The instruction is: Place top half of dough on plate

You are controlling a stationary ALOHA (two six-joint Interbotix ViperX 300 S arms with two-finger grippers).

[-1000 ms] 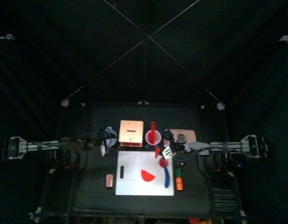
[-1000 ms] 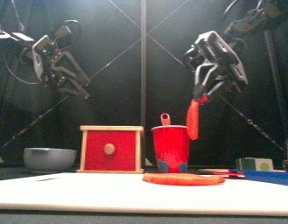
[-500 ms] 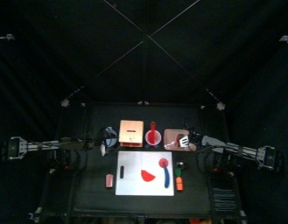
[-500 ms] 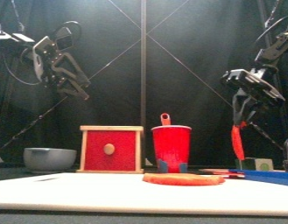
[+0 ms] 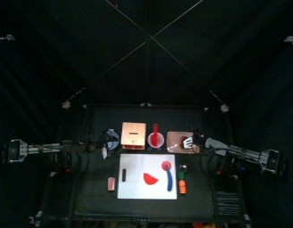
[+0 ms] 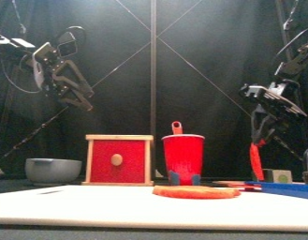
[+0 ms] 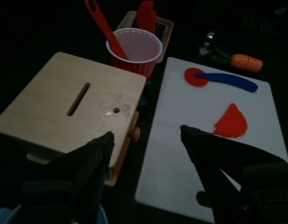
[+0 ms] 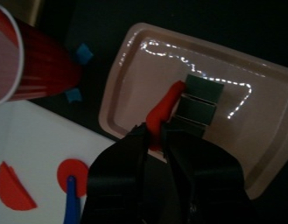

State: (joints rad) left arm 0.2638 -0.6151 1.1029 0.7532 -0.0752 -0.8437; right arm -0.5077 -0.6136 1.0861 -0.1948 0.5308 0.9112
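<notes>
Right fingers (image 8: 207, 103): about half-closed, clamped on the top half of dough (image 8: 165, 107), a red sliver pinched at its upper end.
Long axis: hanging close to upright off the grip in the front view, free end pointing down.
Lie of the target: plate (image 8: 261, 122) straight beneath, dough tip over its middle in the right wrist view, well inside the rim. Straight down, by the look of it, no sideways shift needed.
Gap: hard to tell from here, plate sitting low and half hidden in the front view; probably some drop left before contact.
Nearer arm: the right, already over the plate and loaded.
Left fingers (image 7: 87, 162): spread wide, nothing held, parked high above the grey bowl, well clear.
Left behind: other half (image 5: 151, 179) flat on the white board (image 5: 160, 191), apart from the plate.
Neighbours: red cup (image 6: 183, 155) just beside the plate on its inner side, worth minding on the way down.
Surface (image 5: 95, 200): small, black.
Room: black curtains (image 6: 119, 56) all round.
</notes>
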